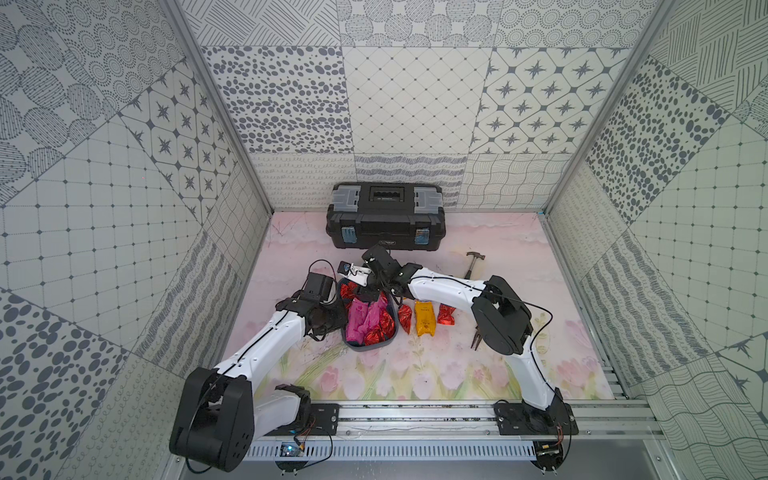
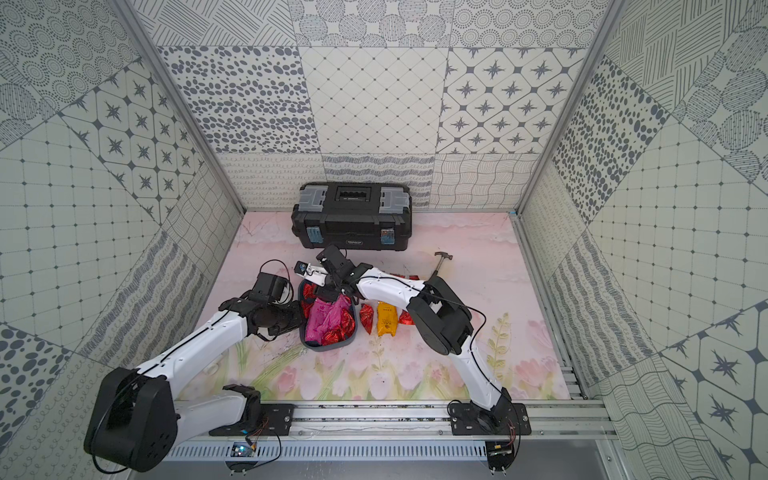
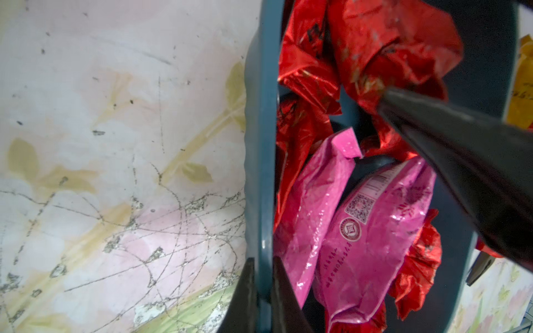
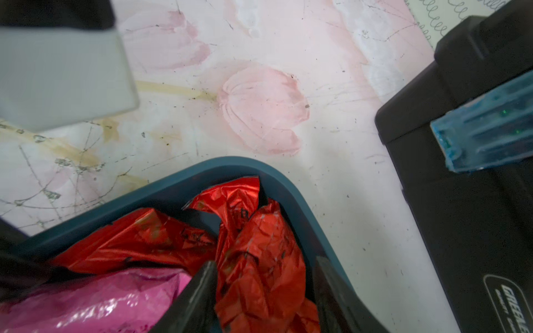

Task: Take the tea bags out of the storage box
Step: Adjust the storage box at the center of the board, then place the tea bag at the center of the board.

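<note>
The dark blue-grey storage box stands mid-table in both top views. It holds pink tea bags and red ones. My left gripper is shut on the box's left wall, one finger inside and one outside. My right gripper reaches down into the far end of the box. It is open, with a crumpled red tea bag between its fingers. To the right of the box, two red tea bags and an orange-yellow one lie on the mat.
A black toolbox with blue latches stands against the back wall, close behind the box. To the right lie a hammer and pliers, partly under my right arm. The patterned walls close in on three sides.
</note>
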Robot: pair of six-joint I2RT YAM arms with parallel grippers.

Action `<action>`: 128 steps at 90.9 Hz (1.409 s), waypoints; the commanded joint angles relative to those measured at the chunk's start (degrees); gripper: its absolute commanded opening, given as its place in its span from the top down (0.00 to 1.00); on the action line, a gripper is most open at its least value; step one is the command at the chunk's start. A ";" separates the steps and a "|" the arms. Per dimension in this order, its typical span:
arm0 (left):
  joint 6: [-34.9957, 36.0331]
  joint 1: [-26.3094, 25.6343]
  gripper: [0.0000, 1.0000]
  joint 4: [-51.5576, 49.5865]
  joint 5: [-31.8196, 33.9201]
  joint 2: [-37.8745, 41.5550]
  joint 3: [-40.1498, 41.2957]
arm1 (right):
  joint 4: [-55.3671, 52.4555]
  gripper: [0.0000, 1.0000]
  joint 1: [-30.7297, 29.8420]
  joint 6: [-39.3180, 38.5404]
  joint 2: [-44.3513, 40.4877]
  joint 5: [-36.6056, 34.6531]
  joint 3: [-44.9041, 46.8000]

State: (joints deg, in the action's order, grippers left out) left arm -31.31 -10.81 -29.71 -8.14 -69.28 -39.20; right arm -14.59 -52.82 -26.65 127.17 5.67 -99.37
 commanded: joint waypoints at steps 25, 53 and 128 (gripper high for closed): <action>2.30 0.00 0.90 -2.06 1.20 0.11 -1.22 | -0.62 0.78 -1.37 -4.06 1.75 -2.33 -1.81; 2.47 0.02 0.93 -4.08 5.32 0.17 -1.88 | 7.44 1.00 -1.88 6.48 -7.48 -0.21 4.73; 5.96 0.23 0.94 -6.81 10.90 -1.12 -3.47 | 26.71 1.00 3.42 75.47 -14.63 -21.97 29.05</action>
State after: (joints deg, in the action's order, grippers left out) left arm -27.73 -10.72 -35.42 1.78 -69.84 -41.93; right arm 8.78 -49.87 41.25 108.64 -15.55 -68.58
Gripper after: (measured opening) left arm 0.103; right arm 0.054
